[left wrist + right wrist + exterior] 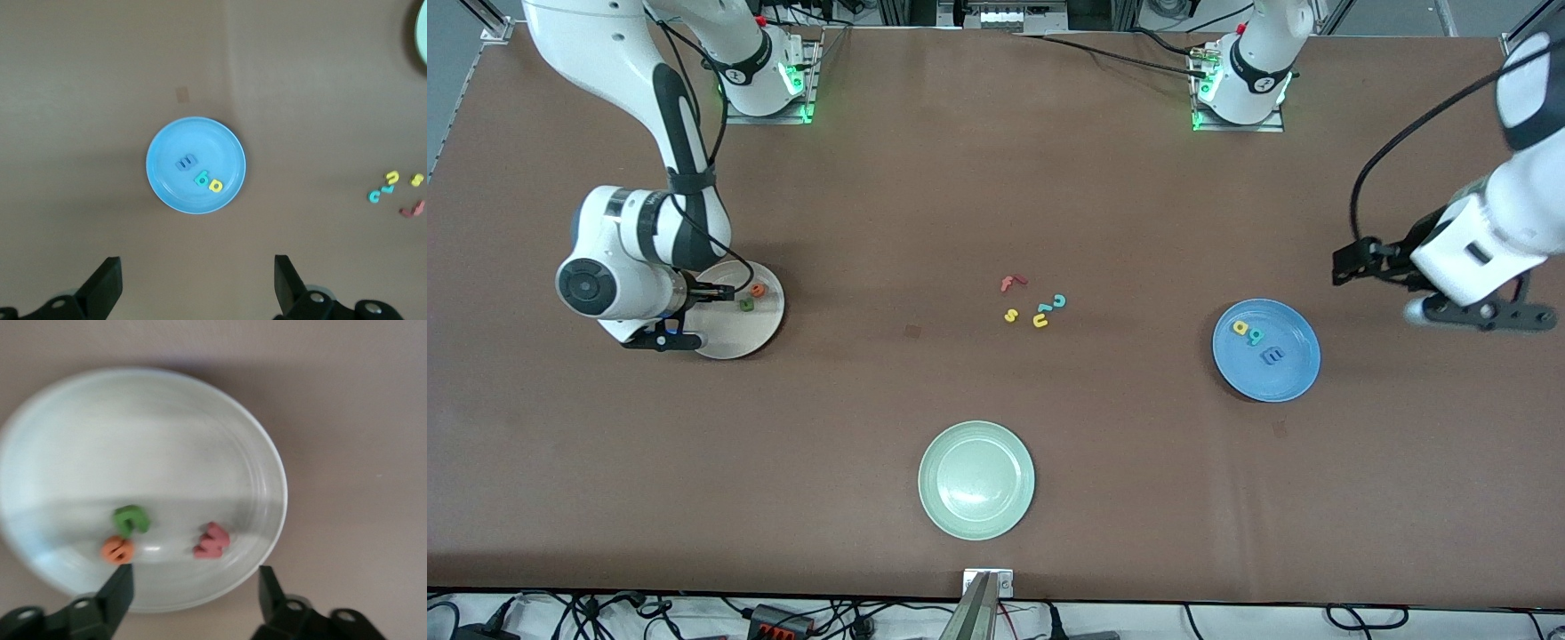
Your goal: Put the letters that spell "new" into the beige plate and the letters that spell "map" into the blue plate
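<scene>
The small foam letters look featherlight, soft and easily flicked, best pinched across their flat edges. At mid-left of the front frame the pale beige plate (769, 327) holds the green n (131, 519), orange e (117, 549) and pinkish-red w (212, 541); the right gripper (193, 587) hovers there, fingers released. At mid-right the bright blue plate (1294, 378) holds the blue m (1272, 356), teal letter (1255, 336) and yellow letter (1240, 327); the left gripper (197, 283) waits, fingers spread.

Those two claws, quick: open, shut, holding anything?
Left gripper: jaws open, empty, above the table beside the blue plate.
Right gripper: jaws open, empty, over the beige plate.
</scene>
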